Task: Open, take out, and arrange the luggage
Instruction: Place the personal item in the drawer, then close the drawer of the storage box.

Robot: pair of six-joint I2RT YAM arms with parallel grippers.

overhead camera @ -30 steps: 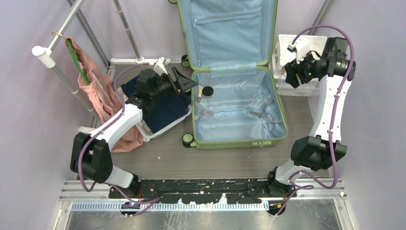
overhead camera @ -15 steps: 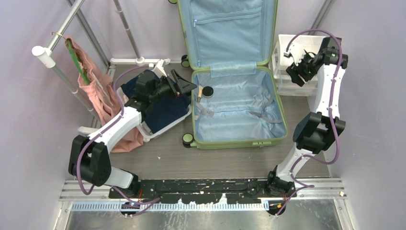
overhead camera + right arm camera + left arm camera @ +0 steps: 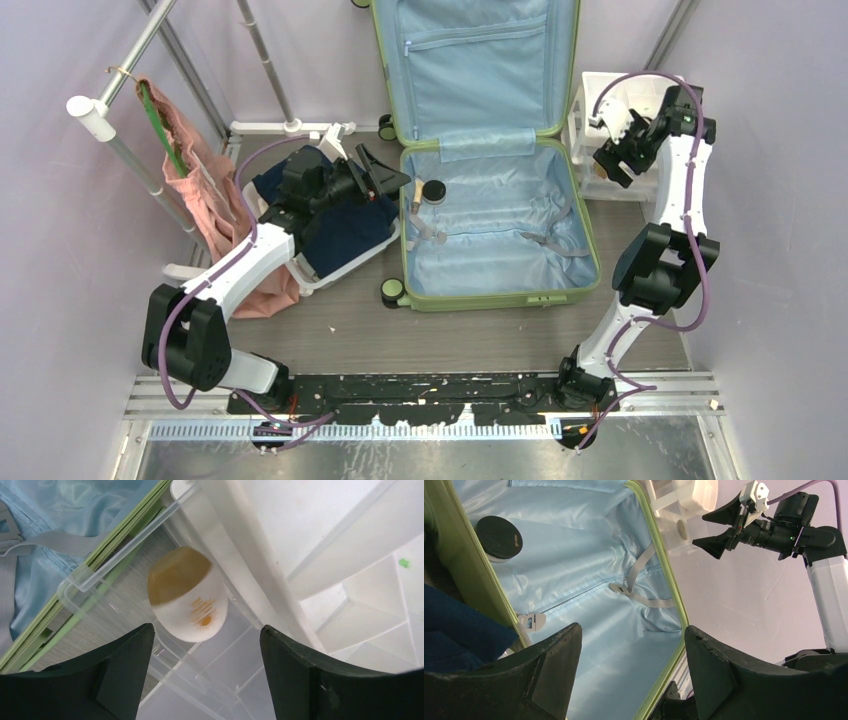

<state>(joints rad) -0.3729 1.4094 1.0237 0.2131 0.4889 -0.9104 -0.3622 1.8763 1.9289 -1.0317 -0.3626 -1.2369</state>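
Note:
The luggage (image 3: 500, 235) lies open on the floor, light-green shell with pale blue lining, its lid (image 3: 475, 60) standing up at the back. A round black-lidded jar (image 3: 434, 191) (image 3: 499, 537) sits inside near the left rim. My left gripper (image 3: 392, 170) (image 3: 631, 630) hangs open over that left rim, empty. My right gripper (image 3: 606, 152) (image 3: 206, 630) is open above a clear drawer of the white drawer unit (image 3: 612, 100), where a white bottle (image 3: 187, 597) with a tan cap lies free of the fingers.
A white mesh basket (image 3: 330, 280) holding navy clothes (image 3: 345, 225) stands left of the luggage, under my left arm. A pink garment (image 3: 200, 190) hangs on the pipe rack (image 3: 110, 125) at far left. Grey straps (image 3: 545, 240) lie on the lining.
The right arm has lowered its gripper and turned it a little over the drawer unit, and its jaws stand wider. The left arm has barely moved.

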